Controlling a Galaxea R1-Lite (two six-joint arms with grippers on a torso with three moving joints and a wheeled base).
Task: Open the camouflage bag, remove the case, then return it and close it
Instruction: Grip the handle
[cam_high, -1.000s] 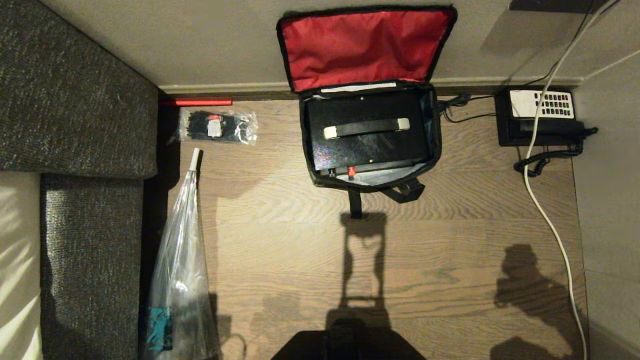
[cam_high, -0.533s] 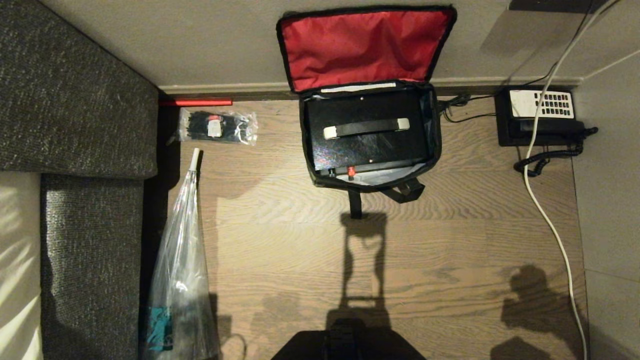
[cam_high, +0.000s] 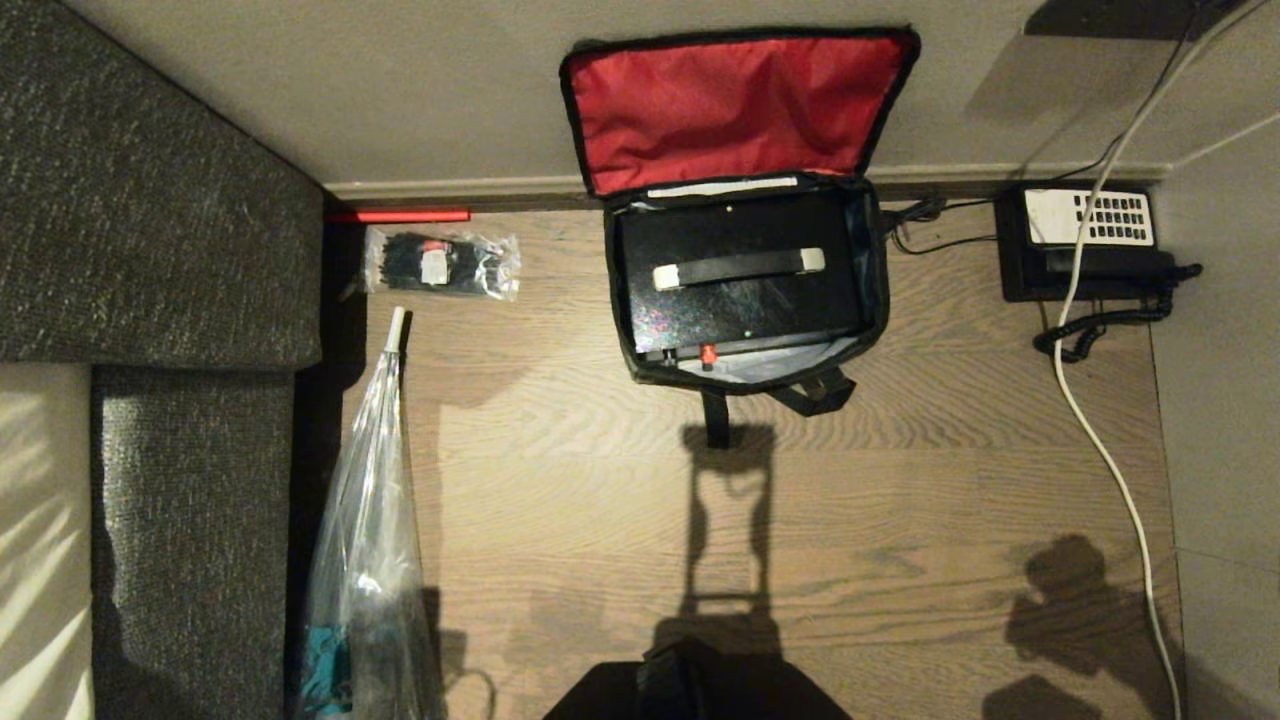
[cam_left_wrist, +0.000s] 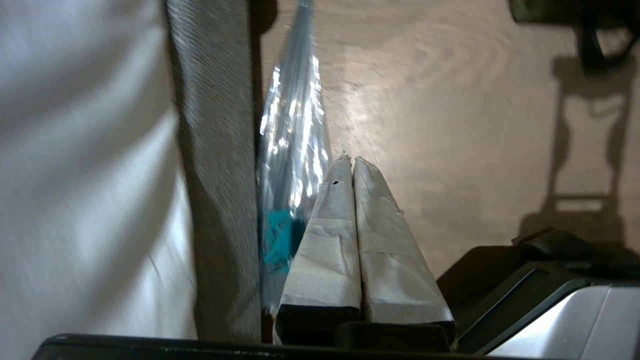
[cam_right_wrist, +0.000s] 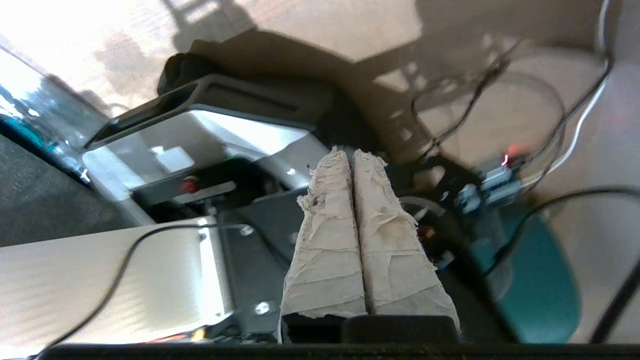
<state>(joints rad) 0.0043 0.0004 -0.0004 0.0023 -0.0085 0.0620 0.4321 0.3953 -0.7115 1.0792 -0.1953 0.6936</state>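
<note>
The camouflage bag stands on the wooden floor against the far wall. Its red-lined lid is flipped up and leans on the wall. Inside lies the black case, its handle on top and a small red spot at its near edge. Neither gripper shows in the head view. In the left wrist view my left gripper is shut and empty, low beside the sofa. My right gripper is shut on nothing in the right wrist view, pointing back over my own base.
A black desk phone sits at the far right, its white cable trailing along the floor. A clear packet of black ties and a folded clear umbrella lie left, beside the grey sofa. My base fills the bottom middle.
The whole head picture has shifted slightly, so the camera has moved a little. The right arm's shadow on the floor has slid toward the near edge. The bag and case lie as before.
</note>
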